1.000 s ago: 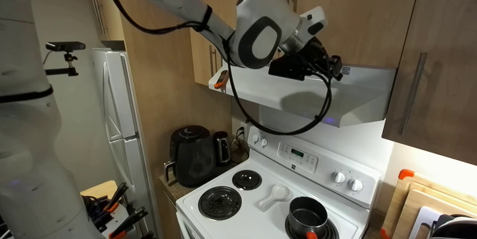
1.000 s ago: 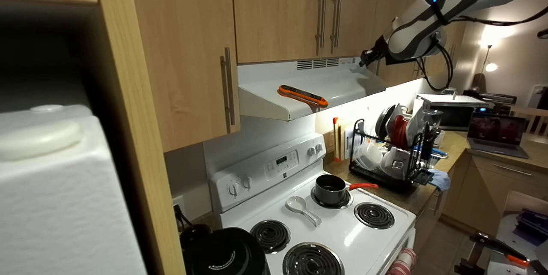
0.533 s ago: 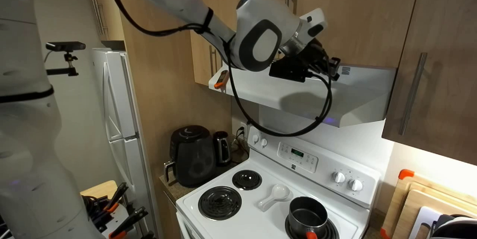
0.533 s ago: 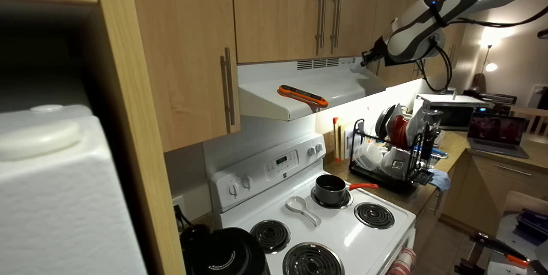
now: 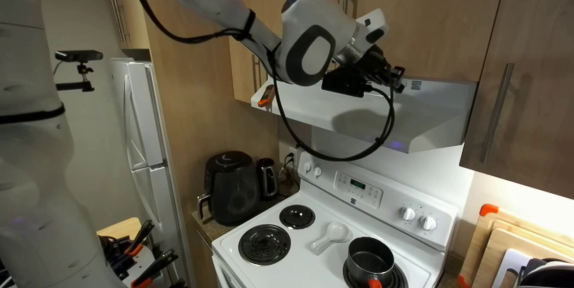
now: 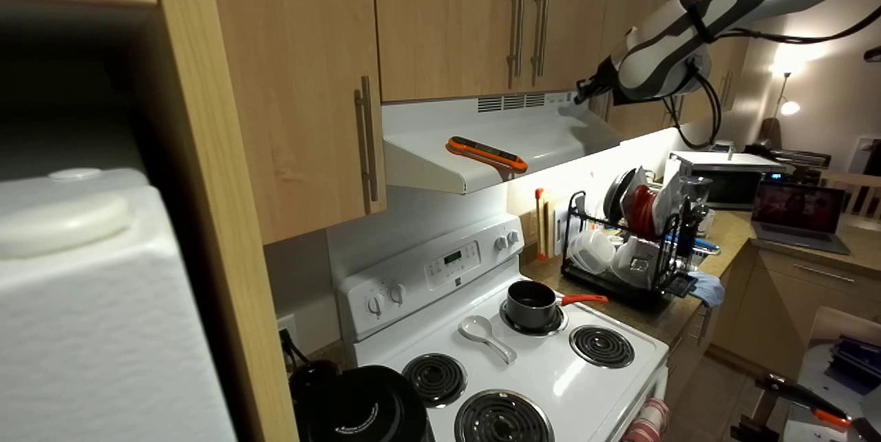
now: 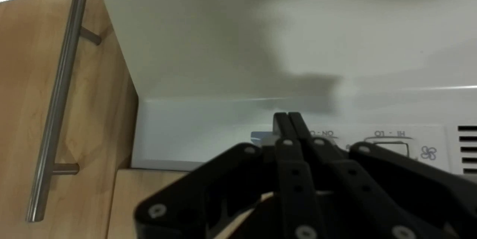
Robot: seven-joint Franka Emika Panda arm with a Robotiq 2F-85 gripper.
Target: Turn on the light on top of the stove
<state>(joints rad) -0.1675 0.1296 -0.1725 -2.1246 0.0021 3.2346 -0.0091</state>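
While the end effector [image 7: 287, 113], tips together, is near the hood control panel [image 7: 417, 146], where we presume the hidden light switch sits, we judge the reach nearly done and the press left.

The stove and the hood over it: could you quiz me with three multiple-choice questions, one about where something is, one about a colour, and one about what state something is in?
1. Where is the orange-edged gadget?
A. In the dish rack
B. On the range hood
C. On a burner

2. What colour is the handle of the pot?
A. Red
B. Green
C. Blue

3. How does the tool stand?
A. Wide open
B. Holding a spoon
C. Shut

1: B, since both exterior views show it on the hood's sloping front.
2: A, since the handle shows bright red in an exterior view.
3: C, since in the wrist view its two fingertips lie together with nothing seen between them.
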